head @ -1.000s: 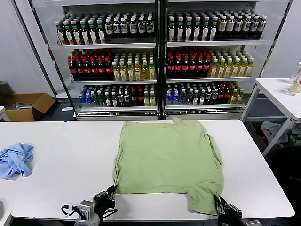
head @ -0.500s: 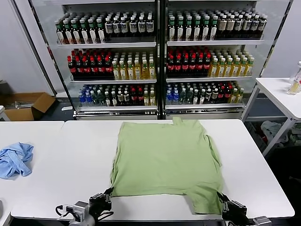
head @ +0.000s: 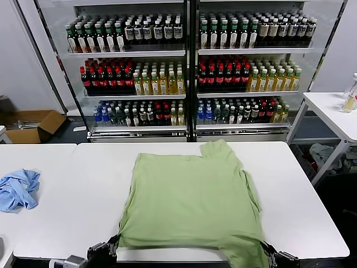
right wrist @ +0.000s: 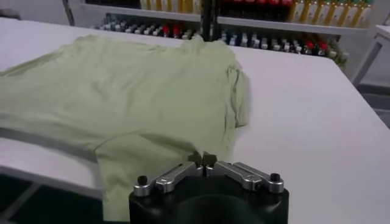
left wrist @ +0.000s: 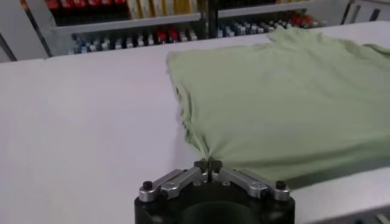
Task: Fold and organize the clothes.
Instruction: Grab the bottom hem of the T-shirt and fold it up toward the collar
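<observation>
The light green polo shirt lies spread on the white table, print side hidden, its near edge drawn over the table's front edge. My left gripper is shut on the shirt's near left corner. My right gripper is shut on the near right corner, where a sleeve hangs down. The shirt also shows in the left wrist view and the right wrist view.
A crumpled light blue cloth lies on the table's left part. Glass-door coolers full of bottles stand behind the table. A cardboard box sits on the floor at left. Another white table stands at right.
Both grippers have pulled the shirt's near corners toward the robot and higher. The shirt has slid toward the front edge and now hangs over it.
</observation>
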Robot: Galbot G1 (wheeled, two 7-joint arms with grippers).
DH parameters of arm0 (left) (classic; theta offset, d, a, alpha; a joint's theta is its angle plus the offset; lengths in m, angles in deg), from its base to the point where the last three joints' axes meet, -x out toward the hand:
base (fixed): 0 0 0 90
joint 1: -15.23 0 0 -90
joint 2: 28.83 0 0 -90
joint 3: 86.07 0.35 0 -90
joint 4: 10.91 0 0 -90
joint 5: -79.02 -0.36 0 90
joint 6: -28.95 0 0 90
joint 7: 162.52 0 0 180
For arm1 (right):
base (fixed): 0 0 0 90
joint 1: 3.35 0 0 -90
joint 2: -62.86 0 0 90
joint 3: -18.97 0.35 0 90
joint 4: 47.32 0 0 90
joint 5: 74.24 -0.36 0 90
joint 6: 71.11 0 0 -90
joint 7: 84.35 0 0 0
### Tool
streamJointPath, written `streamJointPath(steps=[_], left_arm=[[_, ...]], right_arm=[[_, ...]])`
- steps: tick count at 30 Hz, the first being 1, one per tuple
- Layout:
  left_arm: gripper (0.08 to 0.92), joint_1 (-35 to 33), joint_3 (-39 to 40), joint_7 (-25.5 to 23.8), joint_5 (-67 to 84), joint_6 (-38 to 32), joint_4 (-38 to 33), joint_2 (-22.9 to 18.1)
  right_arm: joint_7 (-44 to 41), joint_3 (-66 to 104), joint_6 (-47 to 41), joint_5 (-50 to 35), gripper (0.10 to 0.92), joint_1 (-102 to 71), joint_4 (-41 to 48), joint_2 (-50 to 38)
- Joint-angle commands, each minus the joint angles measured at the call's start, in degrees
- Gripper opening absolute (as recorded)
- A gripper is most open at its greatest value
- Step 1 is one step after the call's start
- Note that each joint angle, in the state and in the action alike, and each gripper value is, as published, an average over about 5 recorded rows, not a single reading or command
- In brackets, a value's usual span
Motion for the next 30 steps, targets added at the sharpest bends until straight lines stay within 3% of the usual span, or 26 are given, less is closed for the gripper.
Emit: streamJointPath(steps=[1, 7, 13, 30], left_arm=[[0.086, -3.21, -4.99, -1.67, 1.45, -0.21, -6.95, 1.88], [0.086, 13.78, -5.85, -5.68, 10.01, -2.29, 4.44, 2.37], [0.086, 21.86, -1.40, -7.59, 10.66, -3.95, 10.28, 0.88], [0.086, 34.37, 6.00, -10.79, 4.84, -7.66, 26.50, -1.13]], right_arm=[[0.50, 1.74, -0.55, -0.28, 0.106, 0.48, -4.12, -0.26], [4.35, -3.91, -3.29, -5.67, 0.106, 17.71, 2.16, -1.67], [7.65, -11.50, -7.11, -8.86, 0.106, 34.35, 10.39, -1.65], [6.83, -20.80, -5.93, -2.15, 0.106, 46.33, 23.58, 2.41]])
